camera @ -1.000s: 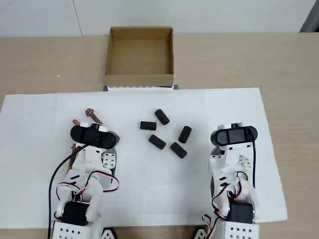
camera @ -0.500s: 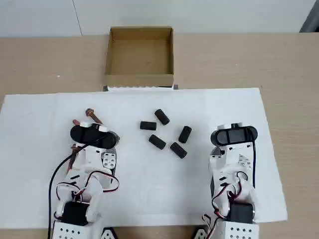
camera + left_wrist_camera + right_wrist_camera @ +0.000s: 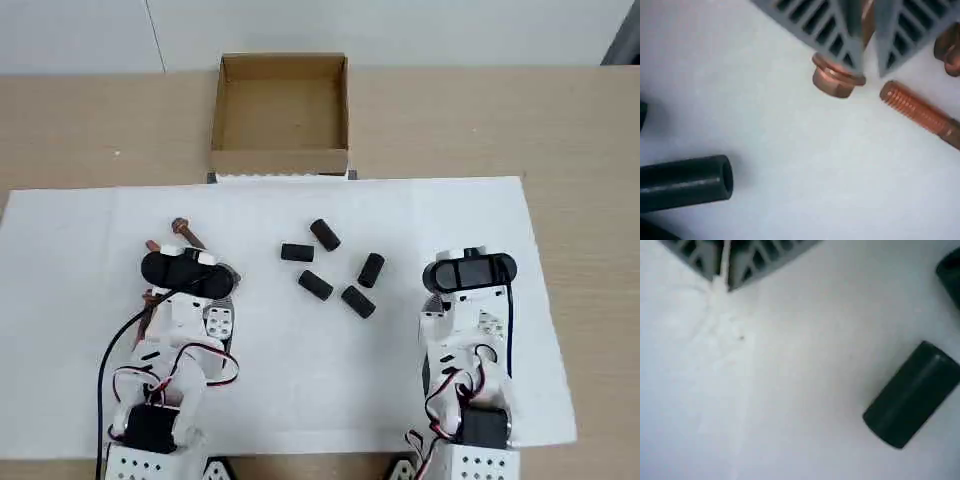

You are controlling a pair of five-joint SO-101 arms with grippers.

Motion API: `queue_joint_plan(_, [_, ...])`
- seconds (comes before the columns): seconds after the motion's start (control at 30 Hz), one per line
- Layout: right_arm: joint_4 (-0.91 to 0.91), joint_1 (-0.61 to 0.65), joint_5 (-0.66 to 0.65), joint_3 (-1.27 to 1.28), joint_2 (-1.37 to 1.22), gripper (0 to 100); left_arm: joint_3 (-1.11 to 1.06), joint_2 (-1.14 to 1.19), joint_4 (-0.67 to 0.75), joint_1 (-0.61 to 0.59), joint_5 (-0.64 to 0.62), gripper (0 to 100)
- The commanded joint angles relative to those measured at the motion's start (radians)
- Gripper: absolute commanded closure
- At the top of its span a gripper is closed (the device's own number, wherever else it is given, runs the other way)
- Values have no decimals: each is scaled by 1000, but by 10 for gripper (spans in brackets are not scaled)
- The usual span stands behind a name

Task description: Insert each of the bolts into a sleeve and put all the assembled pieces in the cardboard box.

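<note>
My left gripper (image 3: 867, 61) is slightly open above a copper bolt (image 3: 838, 81); the shaft runs up between the grey fingers and the hex head sticks out below the tips. A second bolt (image 3: 920, 112) lies just beside it, and a black sleeve (image 3: 687, 184) lies farther off. In the high view, loose bolts (image 3: 187, 232) lie by the left arm (image 3: 182, 272) and several black sleeves (image 3: 316, 285) are scattered mid-sheet. My right gripper (image 3: 722, 282) is shut on nothing, low over the paper, with a sleeve (image 3: 912, 394) a short way off. The cardboard box (image 3: 280, 160) stands open beyond the sheet.
A white paper sheet (image 3: 300, 380) covers the wooden table (image 3: 580, 130) under both arms. The right arm (image 3: 468, 272) stands right of the sleeve cluster. Bare sheet lies between the two arms and in front of the box.
</note>
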State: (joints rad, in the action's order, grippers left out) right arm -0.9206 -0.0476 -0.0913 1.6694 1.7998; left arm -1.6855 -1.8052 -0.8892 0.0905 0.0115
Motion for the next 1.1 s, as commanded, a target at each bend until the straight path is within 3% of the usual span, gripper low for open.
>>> queue_joint_plan(0.0, [-2, -8, -8, 15, 15, 995, 47, -9, -5, -11, -2, 994])
queue_joint_plan(0.3, [-2, 18, -8, 15, 15, 995, 205, -6, -120, -92, -3, 994])
queue_joint_plan(0.6, [-22, 28, -5, 5, 13, 995, 354, 38, -195, -86, -3, 994])
queue_joint_plan(0.83, [-275, 33, -2, -273, 10, 995, 677, 423, -212, -91, -3, 993])
queue_joint_plan(1.07, [-358, 36, 9, -545, -154, 995, 1099, 848, -416, -92, -2, 993])
